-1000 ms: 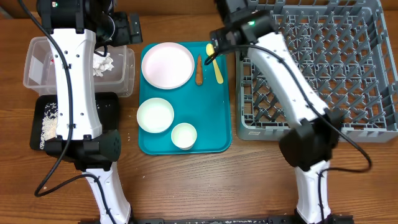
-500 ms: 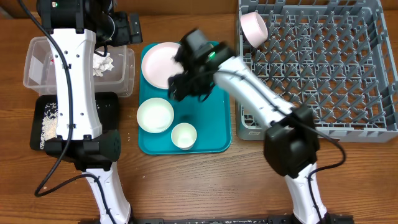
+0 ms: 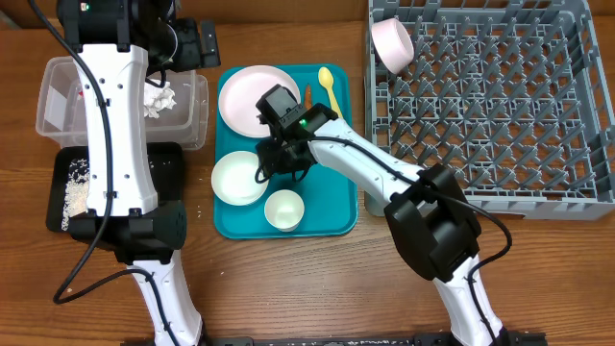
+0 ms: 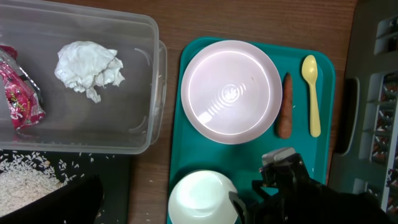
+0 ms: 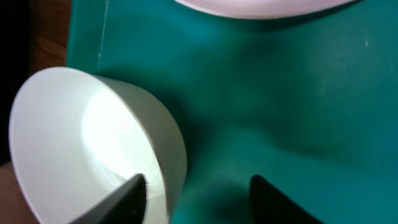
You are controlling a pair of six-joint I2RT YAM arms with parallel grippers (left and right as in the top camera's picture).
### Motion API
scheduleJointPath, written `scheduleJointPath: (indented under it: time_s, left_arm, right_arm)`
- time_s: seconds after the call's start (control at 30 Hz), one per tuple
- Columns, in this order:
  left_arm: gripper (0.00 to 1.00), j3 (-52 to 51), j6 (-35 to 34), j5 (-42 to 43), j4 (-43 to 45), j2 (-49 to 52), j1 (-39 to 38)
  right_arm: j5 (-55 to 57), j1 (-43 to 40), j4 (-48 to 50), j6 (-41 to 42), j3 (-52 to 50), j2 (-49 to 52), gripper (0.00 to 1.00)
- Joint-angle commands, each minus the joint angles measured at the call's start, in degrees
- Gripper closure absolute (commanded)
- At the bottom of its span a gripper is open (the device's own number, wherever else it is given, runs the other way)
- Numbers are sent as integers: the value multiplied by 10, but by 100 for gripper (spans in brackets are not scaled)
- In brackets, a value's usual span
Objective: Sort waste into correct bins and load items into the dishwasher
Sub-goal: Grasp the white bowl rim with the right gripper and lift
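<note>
On the teal tray [image 5: 292,93], middle of the counter [image 3: 317,279]: right pincer [image 5: 198,188] half open, gripping nothing yet, astride the larger white bowl [image 5: 81,143] wall, one finger inside, the other outside.

No legible txt anywhere; red wrapper [image 4: 18,87] (in clear tub [image 4: 152,81], approx 9 o'clock) shows pale print, too blurred.

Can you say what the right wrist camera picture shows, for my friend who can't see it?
The robot's right claw straddles the rim of a round white bowl: one dark finger inside it, the other outside over the teal plastic tray. The edge of a pale pink plate shows at the top.
</note>
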Motion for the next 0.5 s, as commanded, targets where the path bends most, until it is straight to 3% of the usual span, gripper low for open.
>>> scheduleJointPath:
  time_s: [0.0,0.13,0.27,0.37,0.47]
  left_arm:
    - [0,10,-6,-4,1,-10,2]
    - [0,10,-6,-4,1,-10,2]
    - [0,10,-6,-4,1,-10,2]
    - [0,10,-6,-4,1,-10,2]
    - [0,10,-6,-4,1,-10,2]
  right_arm:
    - [10,2,4,12,-5,15,55]
    - [10,2,4,23,-5,15,74]
    - [10,2,3,24,-5,15,81]
    - [10,1,1,24,-3,15,96]
    - [10,-3,-23,20,13,10,96]
